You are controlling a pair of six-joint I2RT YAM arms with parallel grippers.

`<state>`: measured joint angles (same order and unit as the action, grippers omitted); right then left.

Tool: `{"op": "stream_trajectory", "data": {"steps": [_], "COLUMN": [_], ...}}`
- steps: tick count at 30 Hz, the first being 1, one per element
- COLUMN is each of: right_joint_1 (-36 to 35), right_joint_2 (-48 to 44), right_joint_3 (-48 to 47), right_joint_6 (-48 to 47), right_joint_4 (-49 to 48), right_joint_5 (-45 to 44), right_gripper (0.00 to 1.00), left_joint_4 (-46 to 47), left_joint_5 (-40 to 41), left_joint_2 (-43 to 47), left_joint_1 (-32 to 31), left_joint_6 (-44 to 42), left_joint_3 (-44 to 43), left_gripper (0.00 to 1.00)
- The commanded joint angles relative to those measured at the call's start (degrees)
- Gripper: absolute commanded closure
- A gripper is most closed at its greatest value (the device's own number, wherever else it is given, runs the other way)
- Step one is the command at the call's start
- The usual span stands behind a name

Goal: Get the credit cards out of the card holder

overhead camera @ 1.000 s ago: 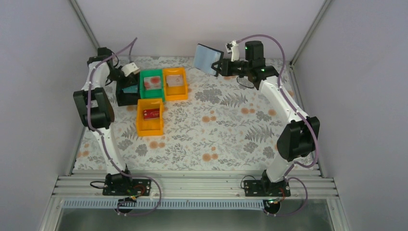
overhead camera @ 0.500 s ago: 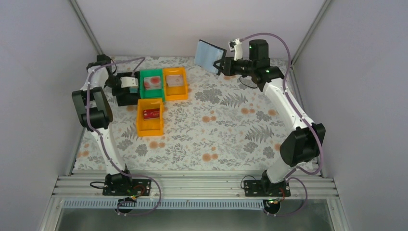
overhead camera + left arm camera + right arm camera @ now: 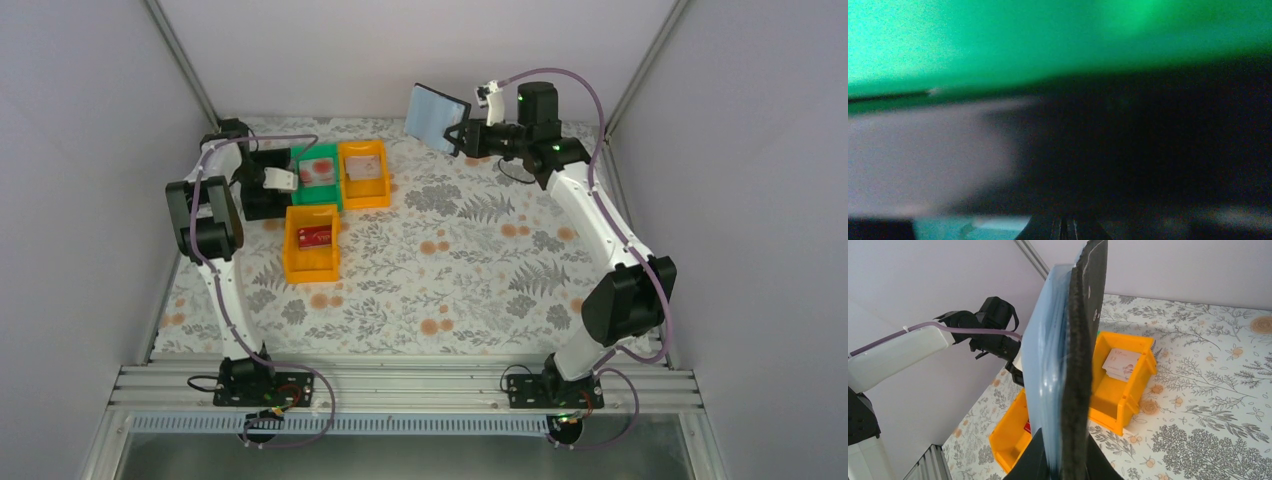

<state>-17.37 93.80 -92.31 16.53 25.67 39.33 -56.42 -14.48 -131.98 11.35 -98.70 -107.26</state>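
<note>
**While the right hand (image 3: 462, 137) grips the card holder (image 3: 436, 117), the left hand (image 3: 1063, 231) sits low at the trays**

Since the right wrist view looks straight along it, you can see that hand clamped on one edge of the card holder. The holder sticks out past the fingertips, up off the counter (image 3: 480, 270), pale blue face on one side and black on the other. Left hand has its fingers pressed together, with nothing visibly between them. It's low at the black tray (image 3: 258, 205), the green tray (image 3: 316, 185) wall is right ahead of it, and a blurry teal card (image 3: 948, 227) lies just beside its tips. Beyond the green tray from that hand, an orange tray (image 3: 364, 190) holds a pale card (image 3: 1120, 364). A second orange tray (image 3: 311, 262) holds a red card (image 3: 316, 236).
</note>
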Motion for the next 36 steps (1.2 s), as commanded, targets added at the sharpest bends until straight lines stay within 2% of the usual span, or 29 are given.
{"op": "stream_trajectory", "data": {"steps": [1,9,13,16,21,25,28,29,30,33,36], "right_joint_1": [-0.41,-0.39,-0.43,-0.43,-0.39,-0.56,-1.01,-1.27,-1.64,-2.76,-4.66], "right_joint_2": [-0.28,-0.37,-0.42,0.15,1.02,4.57,5.91,5.81,5.70,5.23,4.78], "right_joint_3": [-3.24,-3.71,-3.92,-4.91,-7.69,-12.23,-15.42,-15.56,-15.54,-15.56,-16.67], "right_joint_6": [-0.77,-1.01,-2.29,-4.34,-9.66,-14.25,-16.08,-16.47,-16.79,-17.99,-21.75], "right_joint_4": [0.31,0.56,0.89,2.04,2.76,3.99,4.33,3.90,3.30,2.20,4.18], "right_joint_5": [-0.02,0.01,1.47,3.21,8.41,15.20,15.90,15.78,16.01,19.19,21.67], "right_gripper": [0.96,0.96,0.96,0.96,0.96,0.96,0.96,0.96,0.96,0.96,0.96], "left_joint_4": [5.31,3.83,0.19,-1.64,-5.85,-10.63,-15.29,-15.68,-15.65,-13.77,-9.99], "left_joint_5": [-1.79,-5.89,-8.22,-9.10,-10.49,-13.27,-20.50,-24.20,-27.75,-38.99,-45.32], "left_joint_2": [-2.30,-3.46,0.47,5.39,14.50,21.98,27.06,28.36,29.49,33.01,37.80], "left_joint_1": [0.19,0.19,0.83,0.85,0.95,0.95,0.87,0.74,0.52,-1.83,-7.36], "left_joint_6": [1.96,6.75,4.78,3.93,6.40,12.32,20.32,25.92,31.93,49.66,60.78], "left_joint_3": [-4.19,-8.71,-6.72,-3.78,-1.42,-5.12,-13.02,-16.84,-19.34,-21.04,-14.15], "left_gripper": [0.98,0.98,0.97,0.91,0.71,0.53,0.26,0.18,0.04,0.00,0.00]}}
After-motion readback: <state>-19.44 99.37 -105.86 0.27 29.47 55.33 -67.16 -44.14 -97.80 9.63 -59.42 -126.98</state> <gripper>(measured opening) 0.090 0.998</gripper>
